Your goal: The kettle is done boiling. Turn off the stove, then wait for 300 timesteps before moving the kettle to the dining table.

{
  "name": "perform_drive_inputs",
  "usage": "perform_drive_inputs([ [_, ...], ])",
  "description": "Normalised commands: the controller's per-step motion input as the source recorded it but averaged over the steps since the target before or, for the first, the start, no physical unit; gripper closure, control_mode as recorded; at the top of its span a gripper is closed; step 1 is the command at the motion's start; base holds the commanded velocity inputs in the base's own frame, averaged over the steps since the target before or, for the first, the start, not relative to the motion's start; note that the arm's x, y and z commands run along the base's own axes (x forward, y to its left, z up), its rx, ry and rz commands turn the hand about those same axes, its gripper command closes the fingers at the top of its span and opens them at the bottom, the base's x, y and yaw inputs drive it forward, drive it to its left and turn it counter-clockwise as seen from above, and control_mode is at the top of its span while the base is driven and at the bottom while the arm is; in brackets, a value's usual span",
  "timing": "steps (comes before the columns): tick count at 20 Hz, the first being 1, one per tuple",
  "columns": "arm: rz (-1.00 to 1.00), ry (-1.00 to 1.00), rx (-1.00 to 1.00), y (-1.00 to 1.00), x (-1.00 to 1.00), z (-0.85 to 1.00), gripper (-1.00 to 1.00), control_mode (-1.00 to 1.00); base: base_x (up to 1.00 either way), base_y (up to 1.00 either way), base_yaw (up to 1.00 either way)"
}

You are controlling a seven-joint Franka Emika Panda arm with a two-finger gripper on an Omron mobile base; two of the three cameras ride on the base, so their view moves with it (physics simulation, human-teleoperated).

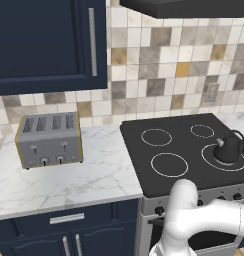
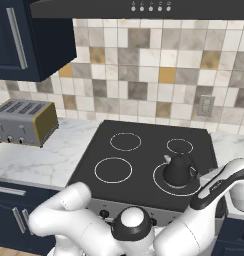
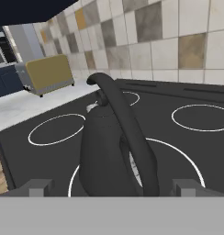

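The dark kettle [image 1: 229, 149] [image 2: 178, 170] stands on the front right burner of the black stove [image 1: 169, 145] [image 2: 139, 155]. In the hand view the kettle [image 3: 102, 151] looms close, its arched handle toward the camera, on the cooktop [image 3: 201, 142]. My gripper [image 3: 114, 187] is open, with its two fingertips [image 3: 40, 187] wide apart on either side of the kettle's lower body and nothing held. My hand [image 2: 219, 185] reaches in from the kettle's right. Dark knobs [image 1: 159, 210] [image 2: 104, 213] line the steel oven front. The dining table is out of view.
A grey four-slot toaster [image 1: 49, 140] [image 2: 24, 121] [image 3: 47, 73] sits on the marble counter [image 1: 94, 175] left of the stove. Tiled wall behind, navy upper cabinet [image 1: 44, 45] at the left, range hood [image 2: 144, 7] above. A wall outlet [image 2: 206, 106] is at the right.
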Motion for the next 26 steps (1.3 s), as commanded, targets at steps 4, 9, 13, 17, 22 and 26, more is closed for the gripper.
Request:
perform_drive_inputs([
  [4,0.16,0.00,-0.01,-0.01,0.15,-0.20,-1.00,-1.00,0.00,0.00,0.00],
  [9,0.09,0.02,-0.01,0.00,0.31,-0.03,-1.00,-1.00,0.00,0.00,0.00],
  [13,0.01,0.07,0.00,0.00,0.33,-0.01,-1.00,-1.00,0.00,0.00,0.00],
  [17,0.00,0.08,0.00,0.00,0.29,-0.05,-1.00,-1.00,0.00,0.00,0.00],
  [22,0.00,0.01,0.00,0.00,0.04,-0.05,-1.00,-1.00,0.00,0.00,0.00],
  [26,0.00,-0.02,0.00,0.00,-0.12,-0.01,-1.00,-1.00,0.00,0.00,0.00],
])
